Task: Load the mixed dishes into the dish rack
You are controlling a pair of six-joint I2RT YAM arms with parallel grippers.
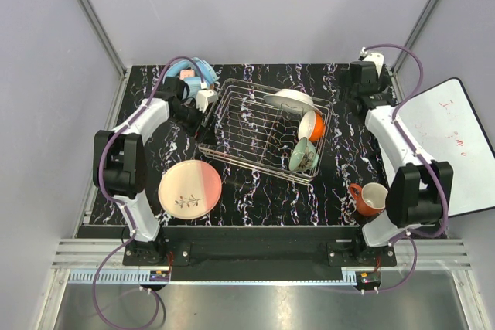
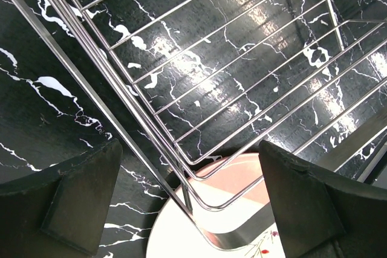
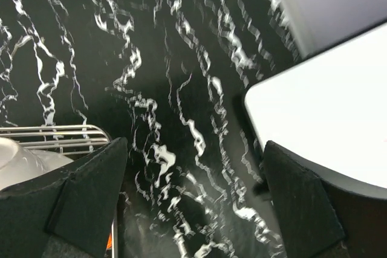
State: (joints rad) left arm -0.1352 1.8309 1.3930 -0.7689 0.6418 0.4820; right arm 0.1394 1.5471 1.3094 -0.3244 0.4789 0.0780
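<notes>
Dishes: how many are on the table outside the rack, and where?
2. The plate lies near-left of the rack; the mug stands near-right of it. More may be hidden behind the arms.

I stand in a robotics lab, in a closed test cell rather than a real kitchen. Plain pale wall panels (image 1: 263, 5) shut me in on three sides, joined by bare aluminium posts (image 1: 93, 17). My left arm (image 1: 124, 164) and right arm (image 1: 410, 183) are bolted to a metal rail (image 1: 255, 253) at the near edge of a table with a black marbled top (image 1: 263, 191). Purple cables (image 1: 404, 47) loop along both arms. A white board (image 1: 456, 144) with red scribbles lies at my right. A wire dish rack (image 1: 255, 133) sits on this bench top.
</notes>
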